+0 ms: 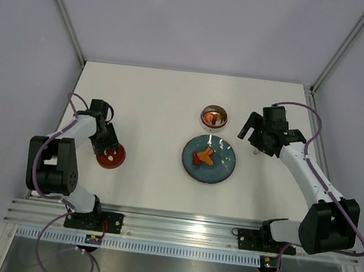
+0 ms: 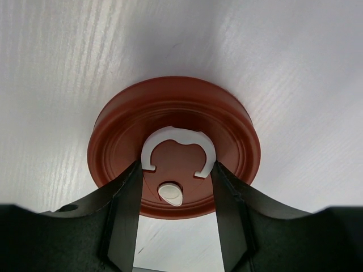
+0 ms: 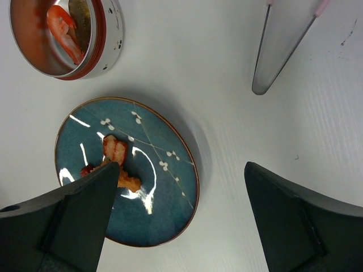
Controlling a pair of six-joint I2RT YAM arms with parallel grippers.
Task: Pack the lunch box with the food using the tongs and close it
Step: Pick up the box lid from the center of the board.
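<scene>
The round red lid (image 2: 173, 113) looks like smooth plastic with a soft satin sheen, and its white curled mark (image 2: 173, 135) is glossier plastic. The white table (image 2: 283, 56) is matt with a fine streaked grain. The small round steel tin (image 3: 109, 34) is mirror-bright metal, and the slim silvery tongs (image 3: 272, 62) are duller metal. The wide teal plate (image 3: 167, 192) is glossy glazed ceramic. The orange-red food pieces (image 3: 115, 150) glisten. The left gripper (image 2: 177, 165) has matt black, faintly grainy fingers (image 2: 122, 226).
</scene>
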